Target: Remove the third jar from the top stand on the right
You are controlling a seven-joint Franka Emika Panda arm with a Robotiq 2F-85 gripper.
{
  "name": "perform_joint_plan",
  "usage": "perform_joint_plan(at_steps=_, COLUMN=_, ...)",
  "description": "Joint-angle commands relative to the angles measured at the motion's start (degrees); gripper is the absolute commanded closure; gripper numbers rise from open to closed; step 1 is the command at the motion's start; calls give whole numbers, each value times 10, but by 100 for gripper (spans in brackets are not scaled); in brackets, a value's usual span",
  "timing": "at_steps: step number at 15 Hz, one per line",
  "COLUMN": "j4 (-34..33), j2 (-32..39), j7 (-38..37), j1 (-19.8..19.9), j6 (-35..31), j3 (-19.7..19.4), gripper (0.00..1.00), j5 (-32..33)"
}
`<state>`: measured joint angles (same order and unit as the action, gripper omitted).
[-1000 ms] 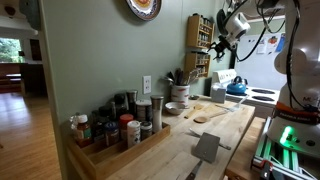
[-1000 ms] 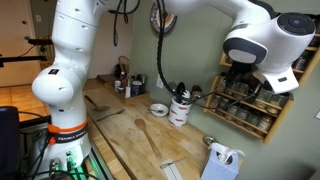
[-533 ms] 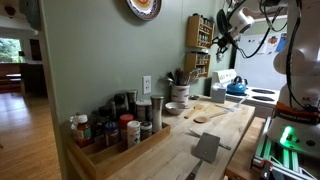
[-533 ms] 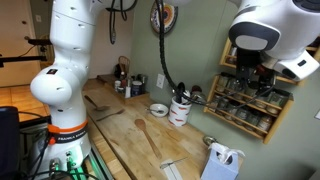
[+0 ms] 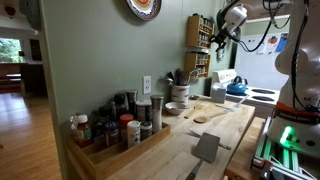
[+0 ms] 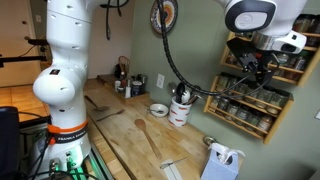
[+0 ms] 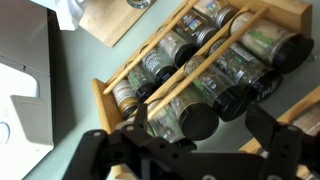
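Note:
The tall light-wood spice rack [image 5: 198, 45] hangs on the wall and also shows in the other exterior view [image 6: 255, 95]. Its tiers hold small jars with black lids. My gripper [image 5: 220, 35] is up at the rack's front in both exterior views [image 6: 252, 68]. In the wrist view the gripper [image 7: 200, 130] is open. One jar's black lid [image 7: 197, 122] faces me between the left finger [image 7: 138, 122] and the right finger [image 7: 272, 135]. The fingers stand apart from the jar. Neighbouring jars [image 7: 245, 95] lie beside it on the same tier.
A low wooden tray of spice bottles [image 5: 115, 135] sits near the counter's end. A white utensil crock [image 6: 180, 108], a small bowl [image 6: 158, 109] and a wooden spoon [image 6: 150, 135] are on the counter. A blue kettle [image 5: 236, 87] stands below the rack.
The arm has risen and moved closer to the rack. The gripper now faces a higher tier. The jaws stay open and empty.

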<state>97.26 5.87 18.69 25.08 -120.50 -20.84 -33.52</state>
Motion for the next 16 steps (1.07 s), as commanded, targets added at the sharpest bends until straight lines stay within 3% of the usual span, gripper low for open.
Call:
perform_joint_plan(at_steps=1, j4=22, j2=-18, j7=83, j1=-8, j6=7, j3=13, gripper=0, j5=30)
perform_joint_plan(at_steps=2, j4=0, j2=0, j7=37, j1=-4, j6=3, j3=10, gripper=0, j5=17)
perform_joint_plan(at_steps=6, j4=1, j2=-1, j7=72, j1=-7, j6=3, j3=15, gripper=0, j5=18)
perform_joint_plan(at_steps=7, j4=-9, j2=11, j7=51, j1=-10, j6=31, j3=13, gripper=0, j5=64)
perform_joint_plan(at_steps=11, j4=-4, j2=16, j7=83, j1=-17, j6=16, j3=16, gripper=0, j5=175)
perform_joint_plan(at_steps=16, j4=-8, j2=23, j7=139, j1=-16, j6=-19, j3=28, gripper=0, j5=194)
